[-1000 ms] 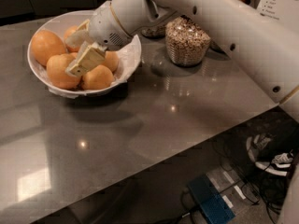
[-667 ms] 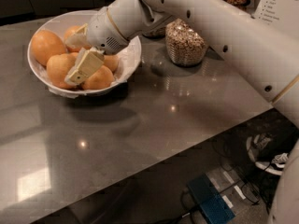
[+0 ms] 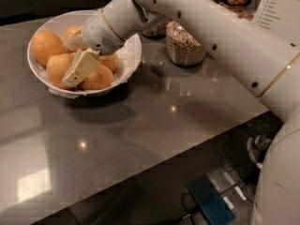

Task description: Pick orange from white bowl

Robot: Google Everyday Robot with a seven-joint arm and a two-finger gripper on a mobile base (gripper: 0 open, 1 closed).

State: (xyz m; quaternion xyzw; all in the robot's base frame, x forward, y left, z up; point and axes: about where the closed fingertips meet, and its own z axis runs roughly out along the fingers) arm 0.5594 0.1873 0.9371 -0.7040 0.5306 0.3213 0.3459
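Grey and polished, the tabletop runs across most of the view, with the white bowl standing on it and a glass jar of cereal just beyond the bowl's right rim. My arm reaches over that jar and down toward the bowl. My tool is over the bowl, still up at the tops of the oranges, near its middle. Its jaws stand apart: one pale finger slants down toward the bowl's near rim, between two fruits, and the other lies closer to the bowl's far wall. I judge the tool to be spread and not yet clamped on anything. The orange beside the lower finger, toward the bowl's left, looks the likeliest target, though I cannot tell for certain which fruit sits in the gap. Every orange I can see rests in the bowl, so nothing has been lifted. By my reckoning the reach is still going on, and what remains after it is the closing of the jaws on one fruit, the lift clear of the bowl's rim, and the carry away from the bowl.
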